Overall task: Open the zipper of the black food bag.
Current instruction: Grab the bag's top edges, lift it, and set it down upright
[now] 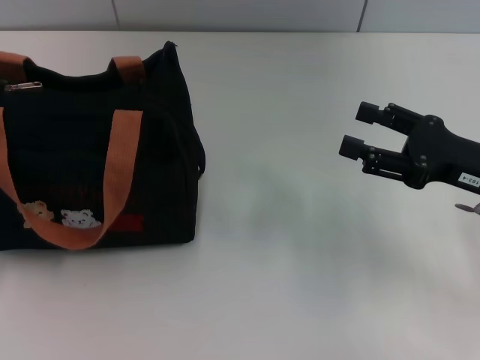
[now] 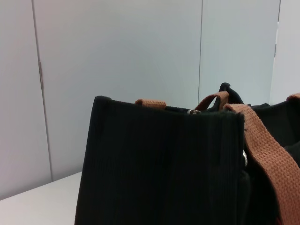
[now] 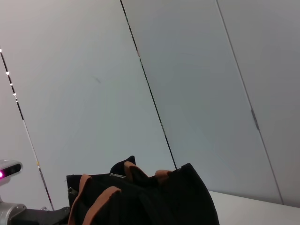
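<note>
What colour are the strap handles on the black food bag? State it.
Orange-brown, clearest in the head view: the strap handles loop down the front of the black food bag.

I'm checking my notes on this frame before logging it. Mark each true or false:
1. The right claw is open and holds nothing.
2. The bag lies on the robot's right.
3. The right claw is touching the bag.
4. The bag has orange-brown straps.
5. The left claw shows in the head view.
1. True: the right claw is open, empty, above the table.
2. False: the bag sits on the robot's left.
3. False: bare table separates the claw from the bag.
4. True: an orange-brown strap hangs down the bag's side.
5. False: the left claw is out of the head view.
</note>
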You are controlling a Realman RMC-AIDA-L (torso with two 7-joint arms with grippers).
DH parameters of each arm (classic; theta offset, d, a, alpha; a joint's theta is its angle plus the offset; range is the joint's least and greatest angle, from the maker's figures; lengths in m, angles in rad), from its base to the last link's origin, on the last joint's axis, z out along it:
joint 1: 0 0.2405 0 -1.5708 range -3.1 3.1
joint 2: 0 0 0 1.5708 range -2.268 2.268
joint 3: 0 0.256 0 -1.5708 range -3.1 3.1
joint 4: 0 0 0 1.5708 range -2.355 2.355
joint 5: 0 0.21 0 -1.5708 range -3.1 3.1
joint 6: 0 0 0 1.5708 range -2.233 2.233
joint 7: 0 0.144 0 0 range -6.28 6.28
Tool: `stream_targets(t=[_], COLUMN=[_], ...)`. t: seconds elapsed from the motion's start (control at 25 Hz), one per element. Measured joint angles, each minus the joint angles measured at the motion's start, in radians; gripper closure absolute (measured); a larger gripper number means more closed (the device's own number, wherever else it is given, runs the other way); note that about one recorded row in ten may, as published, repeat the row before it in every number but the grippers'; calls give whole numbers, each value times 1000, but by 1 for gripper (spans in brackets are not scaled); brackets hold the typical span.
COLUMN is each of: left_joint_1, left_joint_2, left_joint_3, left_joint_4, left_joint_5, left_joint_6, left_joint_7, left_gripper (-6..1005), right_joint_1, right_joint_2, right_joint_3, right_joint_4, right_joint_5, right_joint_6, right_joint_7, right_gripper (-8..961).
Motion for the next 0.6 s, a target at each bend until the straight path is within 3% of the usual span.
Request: stream_targets(t=[0.36,0.52,0.56,0.6], left_joint_1=[-3,-34,-60,-60], left_joint_2=[5,25,24,24], left_joint_3=[-2,2,4,4], left_joint_4=[15,152,244,244], left_joint_5=[-23,-101,-127,-127], left_joint_6=[32,155,195,195], left_joint_7=[4,-67,-127,-127], left_gripper=[881,882,882,882], right_joint_1=[1,7,9,9], right_joint_2=[0,-1,-1,-1], right_joint_3=[3,0,-1,-1], right_joint_4=[0,-3,-3,-3], right_joint_5=[0,0,0,0], right_joint_6=[2,3,3,3], right_joint_7=[-3,-2,-2,-2], right_gripper=[135,135,135,135])
